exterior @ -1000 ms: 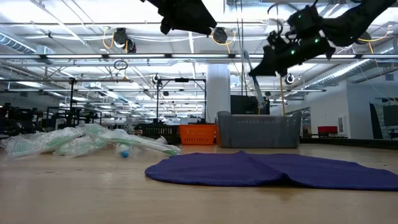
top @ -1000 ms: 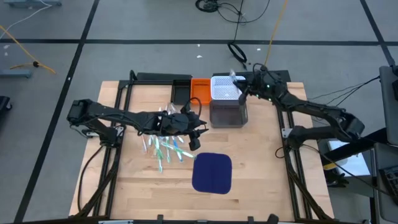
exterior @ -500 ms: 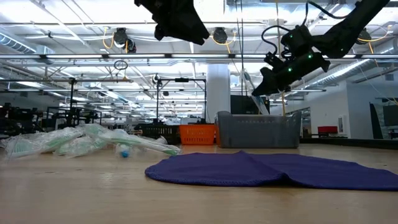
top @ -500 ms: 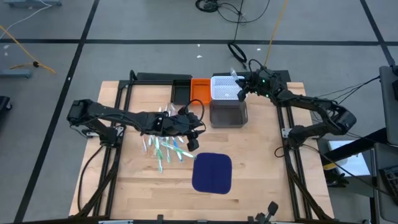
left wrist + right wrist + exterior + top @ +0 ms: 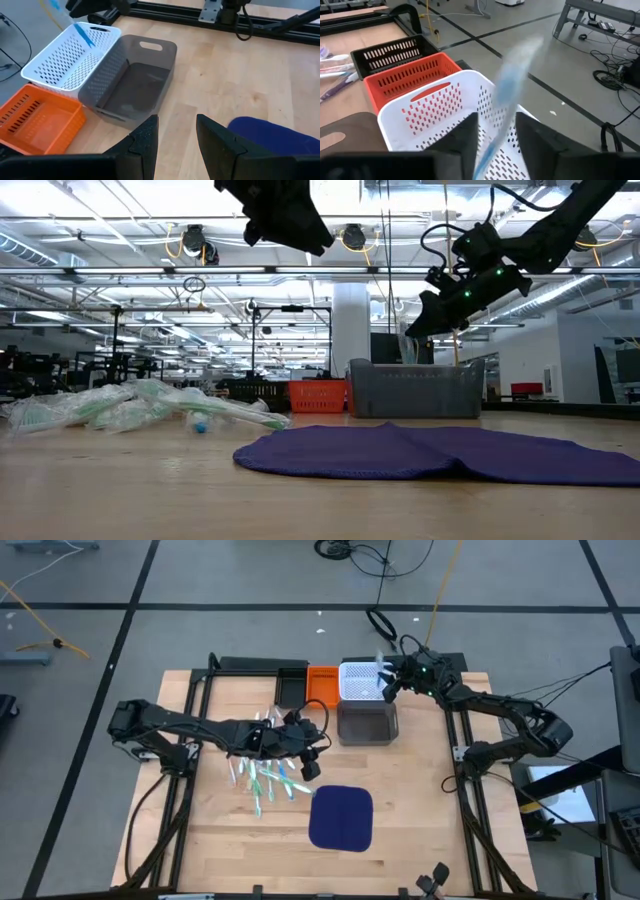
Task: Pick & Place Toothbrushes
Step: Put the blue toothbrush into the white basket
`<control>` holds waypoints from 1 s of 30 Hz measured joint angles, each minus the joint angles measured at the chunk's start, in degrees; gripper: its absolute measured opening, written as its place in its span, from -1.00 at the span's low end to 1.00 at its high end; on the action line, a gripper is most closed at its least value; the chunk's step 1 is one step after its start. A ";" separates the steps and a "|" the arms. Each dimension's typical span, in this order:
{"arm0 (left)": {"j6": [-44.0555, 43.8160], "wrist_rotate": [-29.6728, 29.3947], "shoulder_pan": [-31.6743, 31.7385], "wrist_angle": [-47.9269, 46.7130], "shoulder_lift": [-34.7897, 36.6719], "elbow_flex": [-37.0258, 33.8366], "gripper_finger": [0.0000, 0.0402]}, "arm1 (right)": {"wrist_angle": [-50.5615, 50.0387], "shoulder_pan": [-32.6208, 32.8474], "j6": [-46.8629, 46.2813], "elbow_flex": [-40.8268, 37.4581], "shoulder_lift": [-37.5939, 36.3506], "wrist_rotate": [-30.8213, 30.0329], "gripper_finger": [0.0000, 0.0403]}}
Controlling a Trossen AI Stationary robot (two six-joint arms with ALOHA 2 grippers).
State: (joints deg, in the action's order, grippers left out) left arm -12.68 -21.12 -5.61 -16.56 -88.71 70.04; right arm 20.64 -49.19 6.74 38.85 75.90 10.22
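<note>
Right pincer [image 5: 385, 686] above white basket [image 5: 361, 681], fingers [image 5: 462, 135] parted, blue toothbrush [image 5: 507, 95] blurred in the gap between them; cannot tell if gripped or loose. Same brush in left wrist view as blue streak [image 5: 82, 35] over the white basket's rim, in high view as a pale sliver [image 5: 381, 667] at the pincer tip. White basket flanked by orange basket [image 5: 322, 683] on one side, grey bin [image 5: 367, 721] touching it on the near side, black bin [image 5: 291, 690] beyond the orange one.

Left pincer [image 5: 311, 754] hovering off the counter [image 5: 420, 800] beside the pile, fingers [image 5: 145, 140] moderately apart, nothing between them. Remaining toothbrushes [image 5: 265, 776] heaped on the counter under and left of that pincer, green, white and blue mixed, some in clear wrappers [image 5: 120, 405]. Dark blue mat [image 5: 342, 817] flat on the counter, just beside the pile, well apart from the baskets.
</note>
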 joint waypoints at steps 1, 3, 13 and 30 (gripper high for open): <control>-0.08 0.00 0.00 0.00 0.00 0.00 -0.35 | 0.00 0.00 -0.02 0.00 0.00 0.00 -0.26; -0.31 0.00 0.00 0.00 0.00 0.00 -0.35 | -0.15 0.02 0.00 0.00 0.00 0.04 -0.18; -2.84 -0.81 -0.01 -4.19 0.00 0.00 -0.35 | -0.70 0.63 -0.02 0.00 0.00 0.28 -0.11; 3.09 -2.06 2.21 -27.62 -0.02 -1.41 -0.35 | -2.46 15.82 -0.04 -0.02 0.00 0.52 -0.14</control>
State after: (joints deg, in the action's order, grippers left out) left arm -9.59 -23.19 -3.40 -44.18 -88.73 68.63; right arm 18.19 -33.36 6.70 38.83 75.90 10.74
